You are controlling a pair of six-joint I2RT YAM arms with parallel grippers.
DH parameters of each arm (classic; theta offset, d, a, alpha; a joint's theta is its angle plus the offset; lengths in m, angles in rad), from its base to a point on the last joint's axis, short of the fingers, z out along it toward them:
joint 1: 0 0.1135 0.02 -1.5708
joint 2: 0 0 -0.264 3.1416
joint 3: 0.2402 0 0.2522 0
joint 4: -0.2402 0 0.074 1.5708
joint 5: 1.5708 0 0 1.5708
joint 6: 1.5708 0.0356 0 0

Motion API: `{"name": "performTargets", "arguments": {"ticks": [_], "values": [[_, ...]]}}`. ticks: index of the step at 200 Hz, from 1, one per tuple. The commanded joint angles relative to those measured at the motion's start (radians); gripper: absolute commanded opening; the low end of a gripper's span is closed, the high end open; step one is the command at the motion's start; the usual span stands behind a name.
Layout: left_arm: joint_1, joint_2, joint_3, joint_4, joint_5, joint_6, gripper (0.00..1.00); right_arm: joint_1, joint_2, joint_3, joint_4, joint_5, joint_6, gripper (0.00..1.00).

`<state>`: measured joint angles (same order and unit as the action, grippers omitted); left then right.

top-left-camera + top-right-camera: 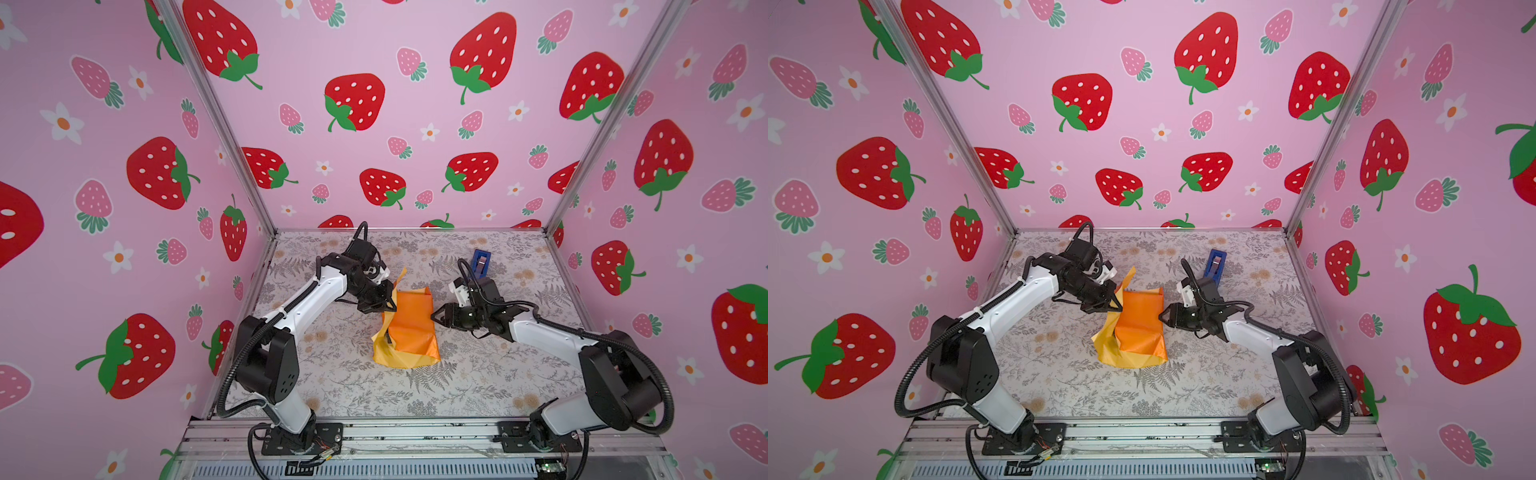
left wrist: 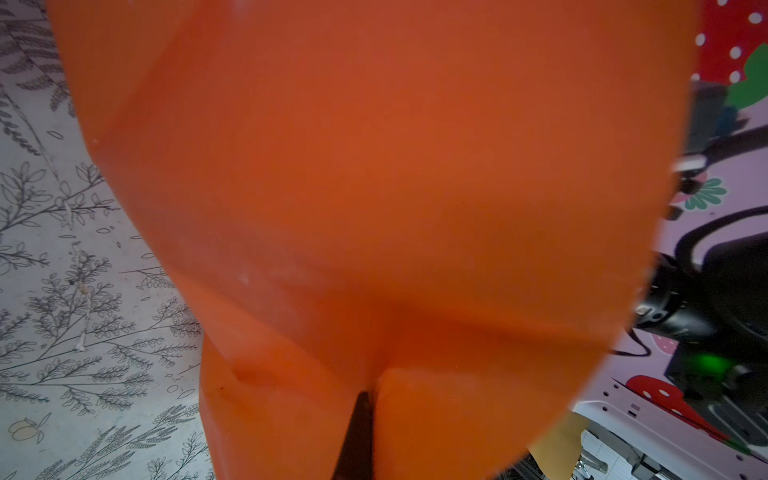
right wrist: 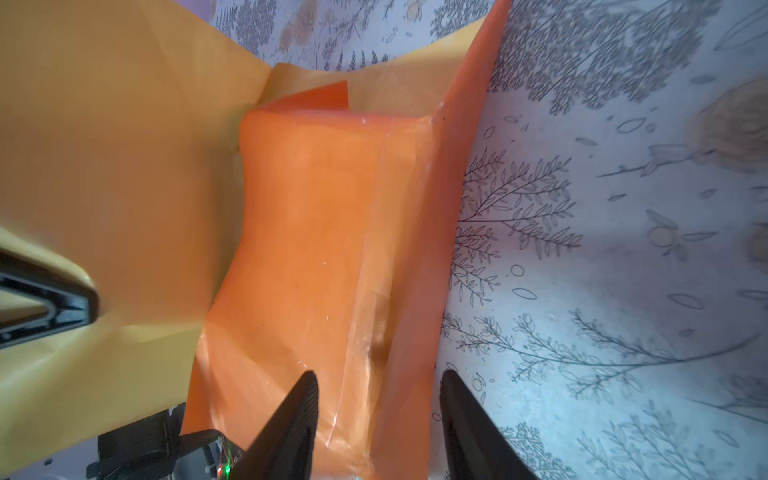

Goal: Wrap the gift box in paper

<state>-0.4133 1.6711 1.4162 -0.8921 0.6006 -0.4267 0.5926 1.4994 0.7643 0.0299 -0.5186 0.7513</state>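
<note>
The paper (image 1: 413, 328) (image 1: 1140, 328) is draped as an orange hump in the middle of the table, its pale yellow side showing at the left and front. The gift box is hidden under it. My left gripper (image 1: 392, 307) (image 1: 1119, 307) is shut on the paper's upper left edge. In the left wrist view the paper (image 2: 374, 187) fills the frame, pinched at the left gripper (image 2: 365, 395). My right gripper (image 1: 434, 316) (image 1: 1160, 316) stands open at the paper's right side. In the right wrist view the right gripper (image 3: 376, 376) straddles a glossy fold of the paper (image 3: 316, 232) without gripping it.
A blue tape dispenser (image 1: 481, 262) (image 1: 1216, 264) stands at the back right, behind the right arm. The floral table cover (image 1: 478, 374) is bounded by pink strawberry walls on three sides and a metal rail at the front.
</note>
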Motion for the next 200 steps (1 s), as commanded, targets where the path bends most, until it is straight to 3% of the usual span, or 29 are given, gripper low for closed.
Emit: {"name": "performTargets", "arguments": {"ticks": [1,110,180,200], "values": [[-0.005,-0.036,0.041,-0.051,-0.029,-0.026,0.02,0.008,0.04,-0.015,0.093,-0.08,0.034,0.51],[0.051,-0.146,0.01,-0.057,-0.119,-0.133,0.04,0.03,0.117,0.025,0.058,-0.076,-0.011,0.51],[0.034,-0.109,-0.019,0.001,-0.024,-0.171,0.05,0.056,0.131,0.072,0.022,-0.066,-0.032,0.51],[0.025,-0.088,-0.008,-0.004,-0.03,-0.163,0.05,0.059,0.121,0.083,0.013,-0.053,-0.032,0.59]]}}
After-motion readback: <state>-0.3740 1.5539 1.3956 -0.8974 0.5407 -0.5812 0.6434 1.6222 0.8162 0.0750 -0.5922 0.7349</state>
